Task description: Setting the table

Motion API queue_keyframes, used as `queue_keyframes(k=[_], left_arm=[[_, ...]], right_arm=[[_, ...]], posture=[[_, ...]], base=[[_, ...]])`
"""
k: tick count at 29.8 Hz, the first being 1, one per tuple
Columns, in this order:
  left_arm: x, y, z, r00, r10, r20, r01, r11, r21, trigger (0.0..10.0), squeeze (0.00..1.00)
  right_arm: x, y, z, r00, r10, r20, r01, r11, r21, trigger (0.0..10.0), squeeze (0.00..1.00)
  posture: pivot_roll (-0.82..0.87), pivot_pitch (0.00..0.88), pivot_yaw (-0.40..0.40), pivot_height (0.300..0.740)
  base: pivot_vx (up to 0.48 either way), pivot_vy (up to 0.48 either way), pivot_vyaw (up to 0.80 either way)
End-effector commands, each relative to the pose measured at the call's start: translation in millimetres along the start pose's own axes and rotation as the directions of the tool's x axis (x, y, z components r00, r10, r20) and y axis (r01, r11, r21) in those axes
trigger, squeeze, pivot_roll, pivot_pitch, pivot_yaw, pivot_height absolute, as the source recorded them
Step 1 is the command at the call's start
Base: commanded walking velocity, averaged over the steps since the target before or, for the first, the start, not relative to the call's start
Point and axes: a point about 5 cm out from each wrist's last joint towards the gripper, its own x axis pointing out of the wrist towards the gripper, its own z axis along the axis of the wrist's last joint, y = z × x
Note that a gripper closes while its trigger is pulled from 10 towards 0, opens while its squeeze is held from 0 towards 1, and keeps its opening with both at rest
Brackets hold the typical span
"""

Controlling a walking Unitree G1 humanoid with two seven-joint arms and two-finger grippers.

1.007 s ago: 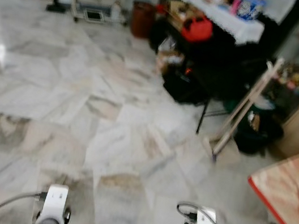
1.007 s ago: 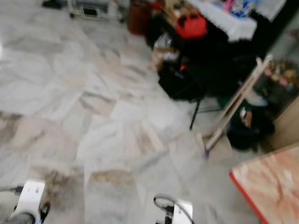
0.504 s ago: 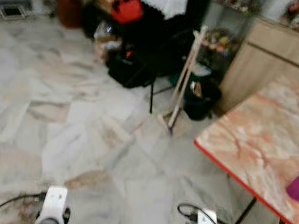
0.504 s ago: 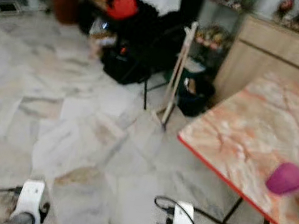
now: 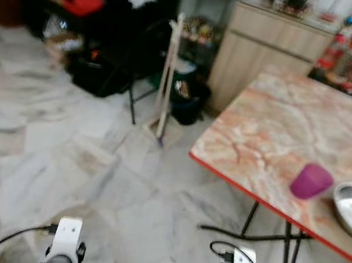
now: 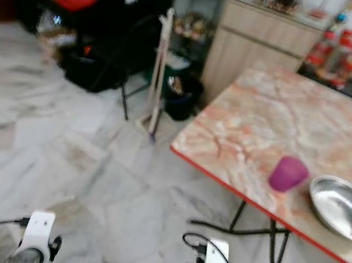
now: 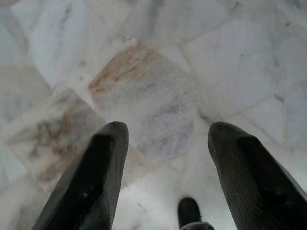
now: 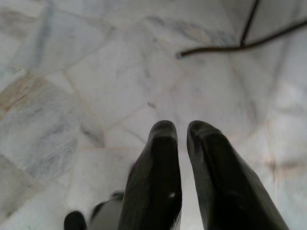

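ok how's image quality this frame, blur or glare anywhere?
Left and right eye views: mild motion blur, purple cup and steel bowl soft-edged but readable, no harsh glare. Left wrist view: fingers sharp, marble floor evenly lit. Right wrist view: dimmer, slightly soft.

Left arm: your left arm hangs low, wrist at the bottom edge of your head view.
Left tool [image 7: 165, 139]: it points down, fingers [image 7: 96, 167] spread wide, holding nothing.
Right arm: it hangs low too.
Right tool [image 8: 181, 132]: it points down, fingertips nearly together, holding nothing.
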Motion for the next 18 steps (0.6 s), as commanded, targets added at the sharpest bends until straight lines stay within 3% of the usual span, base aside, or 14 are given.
queue_keyframes(k=[1, 18], left_arm=[[0.3, -5.4, 1.5, 1.000, -0.020, -0.001, 0.020, 1.000, 0.008, 10.0, 0.00], [-0.1, -1.8, -0.3, 1.000, -0.031, -0.002, 0.031, 0.999, 0.034, 10.0, 0.00]], right_arm=[[0.1, -5.9, 3.7, 1.000, -0.022, 0.010, 0.022, 1.000, 0.008, 10.0, 0.00], [-0.3, -6.8, 2.4, 1.000, -0.030, 0.008, 0.030, 0.999, 0.014, 10.0, 0.00]], posture=[[0.04, 0.000, -0.047, 0.740], [0.05, 0.000, -0.039, 0.740]], base=[[0.000, 0.000, -0.80], [0.000, 0.000, -0.80]])
